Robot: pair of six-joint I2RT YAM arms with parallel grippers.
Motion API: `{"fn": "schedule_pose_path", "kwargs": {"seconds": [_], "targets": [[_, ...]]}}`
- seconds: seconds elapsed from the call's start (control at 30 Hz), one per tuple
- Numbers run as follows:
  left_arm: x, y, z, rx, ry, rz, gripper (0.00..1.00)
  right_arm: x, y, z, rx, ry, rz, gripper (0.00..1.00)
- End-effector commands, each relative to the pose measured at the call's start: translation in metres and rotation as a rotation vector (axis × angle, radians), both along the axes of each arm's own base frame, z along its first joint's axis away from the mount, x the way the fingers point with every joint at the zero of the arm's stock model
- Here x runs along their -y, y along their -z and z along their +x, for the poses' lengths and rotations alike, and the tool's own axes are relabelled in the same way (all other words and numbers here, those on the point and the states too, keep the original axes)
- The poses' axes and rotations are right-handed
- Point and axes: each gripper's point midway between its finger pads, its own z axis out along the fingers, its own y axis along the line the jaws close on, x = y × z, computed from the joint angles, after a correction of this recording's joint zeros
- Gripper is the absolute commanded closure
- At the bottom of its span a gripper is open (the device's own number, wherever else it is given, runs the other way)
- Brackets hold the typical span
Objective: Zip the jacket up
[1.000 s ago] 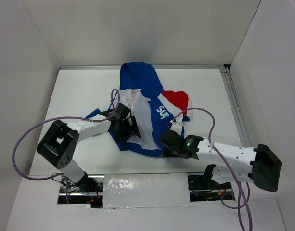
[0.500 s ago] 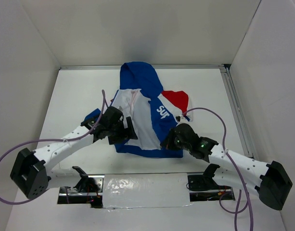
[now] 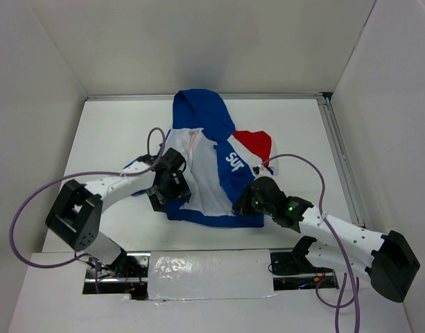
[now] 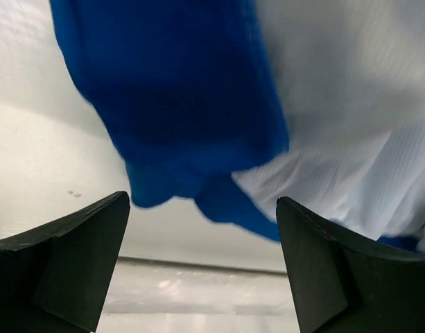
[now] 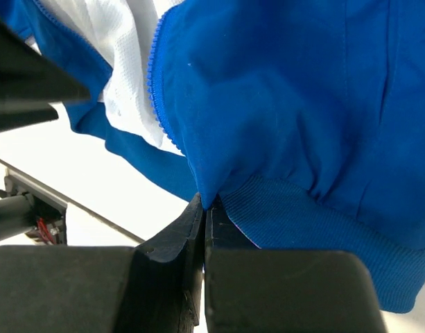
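Blue fabric under my 2 pincers. Jacket (image 3: 212,156) lies flat on table (image 3: 115,132), front open, white lining showing, zip not joined. Right gripper (image 5: 203,208) clenched on jacket's bottom hem corner, just beside zipper teeth (image 5: 157,83). My guess: anchoring that side taut for zip start. Left gripper (image 4: 202,202) released, jaws wide, poised over jacket's opposite hem corner, fabric between fingers, ungripped. Probably lining up grab.

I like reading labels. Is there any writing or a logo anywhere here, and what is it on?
"SU": white letters on the blue chest of the jacket; a third letter follows, too small to read.
Nothing else readable in any view, and the wrist views show no text.
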Motion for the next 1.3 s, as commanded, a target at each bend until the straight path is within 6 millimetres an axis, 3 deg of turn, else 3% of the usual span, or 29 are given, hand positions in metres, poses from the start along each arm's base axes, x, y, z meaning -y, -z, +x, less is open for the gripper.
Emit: {"fn": "schedule_pose_path", "kwargs": {"seconds": [0.0, 0.2, 0.43, 0.7, 0.93, 1.03, 1.17, 1.23, 1.27], "targets": [[-0.01, -0.004, 0.016, -0.031, -0.111, 0.056, 0.01, -0.006, -0.016, 0.014, 0.063, 0.005, 0.027, 1.0], [-0.01, -0.001, 0.032, -0.056, -0.164, 0.052, 0.01, -0.002, -0.011, 0.017, 0.06, 0.018, 0.01, 1.0], [-0.008, 0.018, 0.036, -0.107, -0.182, 0.087, 0.03, 0.001, -0.009, 0.022, 0.057, 0.016, -0.008, 1.0], [-0.003, 0.026, 0.042, -0.125, -0.167, 0.089, 0.16, -0.002, -0.007, 0.023, 0.044, 0.01, -0.006, 1.0], [-0.005, 0.002, 0.042, -0.056, -0.144, 0.053, 0.61, 0.001, -0.001, 0.024, 0.031, 0.02, -0.021, 1.0], [-0.003, -0.014, 0.041, -0.003, -0.115, 0.009, 0.74, 0.0, 0.001, 0.025, 0.026, 0.02, -0.02, 1.0], [0.006, -0.039, 0.035, 0.094, -0.034, -0.087, 0.74, -0.001, 0.0, 0.024, 0.028, 0.012, -0.015, 1.0], [0.011, -0.041, 0.027, 0.136, 0.049, -0.115, 0.75, -0.005, -0.007, 0.027, 0.044, 0.004, 0.005, 1.0], [0.023, -0.057, 0.035, 0.241, 0.141, -0.181, 0.76, -0.008, -0.011, 0.026, 0.05, -0.009, 0.024, 1.0]]}}
